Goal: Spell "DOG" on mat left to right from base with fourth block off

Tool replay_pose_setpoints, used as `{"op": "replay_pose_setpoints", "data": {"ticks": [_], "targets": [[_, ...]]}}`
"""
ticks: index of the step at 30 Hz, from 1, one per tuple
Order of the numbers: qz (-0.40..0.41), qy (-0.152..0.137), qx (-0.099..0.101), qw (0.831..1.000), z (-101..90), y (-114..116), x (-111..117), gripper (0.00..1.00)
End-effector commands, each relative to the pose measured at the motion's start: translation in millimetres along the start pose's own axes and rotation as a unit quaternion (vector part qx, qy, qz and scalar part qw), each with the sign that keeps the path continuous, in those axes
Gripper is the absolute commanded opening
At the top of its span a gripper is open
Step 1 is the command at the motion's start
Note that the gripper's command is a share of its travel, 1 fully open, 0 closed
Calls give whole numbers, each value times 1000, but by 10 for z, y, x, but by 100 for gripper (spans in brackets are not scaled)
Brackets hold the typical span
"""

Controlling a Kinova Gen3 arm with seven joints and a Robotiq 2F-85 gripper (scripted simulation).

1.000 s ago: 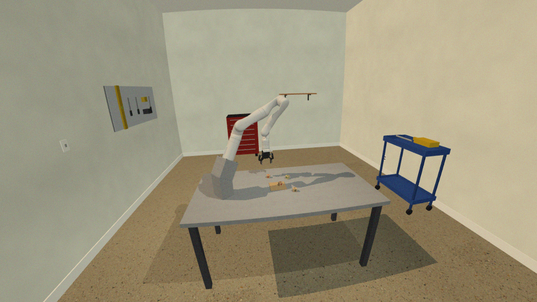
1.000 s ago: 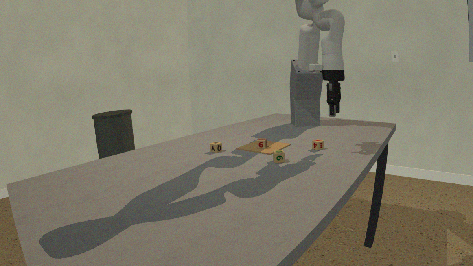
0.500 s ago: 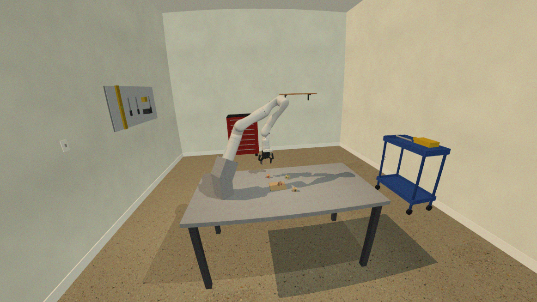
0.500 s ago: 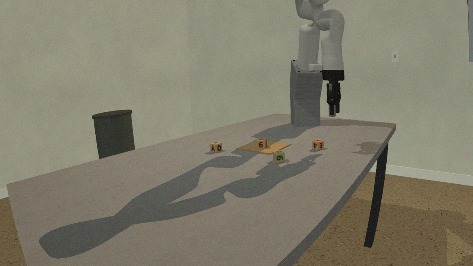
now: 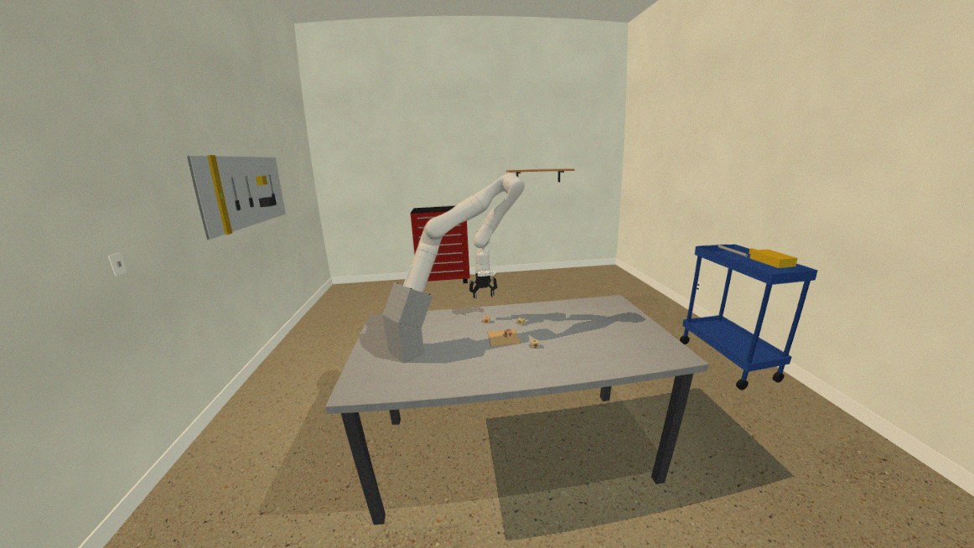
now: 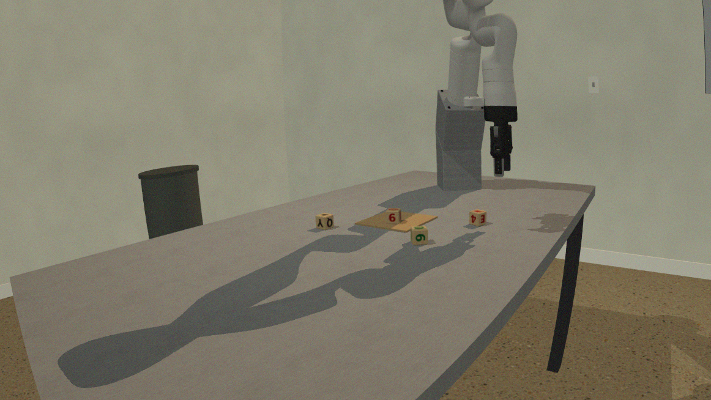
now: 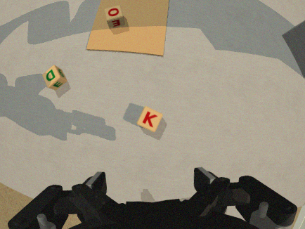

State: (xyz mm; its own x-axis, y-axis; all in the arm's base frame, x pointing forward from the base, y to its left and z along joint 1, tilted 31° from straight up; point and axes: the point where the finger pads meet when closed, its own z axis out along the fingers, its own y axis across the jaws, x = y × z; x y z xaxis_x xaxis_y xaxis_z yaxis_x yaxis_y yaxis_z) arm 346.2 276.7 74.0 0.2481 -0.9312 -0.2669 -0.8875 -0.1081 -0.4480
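Note:
My gripper point(image 5: 484, 293) point(image 6: 503, 171) point(image 7: 150, 180) is open and empty, high above the table. The K block point(image 5: 485, 319) point(image 6: 477, 218) point(image 7: 150, 119) lies off the mat, ahead of the fingers in the wrist view. The D block point(image 5: 521, 321) point(image 6: 418, 235) point(image 7: 54, 77) lies off the mat, D up and turned. The O block point(image 5: 508, 333) point(image 6: 393, 216) point(image 7: 114, 14) stands on the mat point(image 5: 500, 341) point(image 6: 420, 219) point(image 7: 147, 42), O up. A fourth block point(image 5: 534, 343) point(image 6: 324, 221) lies off the mat's far side from K; its top letter is unreadable and it is outside the wrist view.
The robot's grey pedestal point(image 5: 403, 333) point(image 6: 458, 148) stands on the table point(image 5: 436, 380) point(image 6: 348, 347). Arm shadows cross the table and part of the mat. A dark bin point(image 6: 171, 203) stands beyond the table and a blue cart point(image 5: 743, 340) stands off to the right.

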Motion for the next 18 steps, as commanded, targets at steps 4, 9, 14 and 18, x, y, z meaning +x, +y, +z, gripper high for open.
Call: {"op": "replay_pose_setpoints", "data": {"ticks": [4, 9, 14, 18], "targets": [[-2, -5, -3, 1000, 11, -16, -17, 100], [-2, -5, -3, 1000, 11, -16, -17, 100], [-2, -6, -4, 1000, 15, -26, -22, 100], [-1, -8, -6, 1000, 21, -37, -27, 100]]}}
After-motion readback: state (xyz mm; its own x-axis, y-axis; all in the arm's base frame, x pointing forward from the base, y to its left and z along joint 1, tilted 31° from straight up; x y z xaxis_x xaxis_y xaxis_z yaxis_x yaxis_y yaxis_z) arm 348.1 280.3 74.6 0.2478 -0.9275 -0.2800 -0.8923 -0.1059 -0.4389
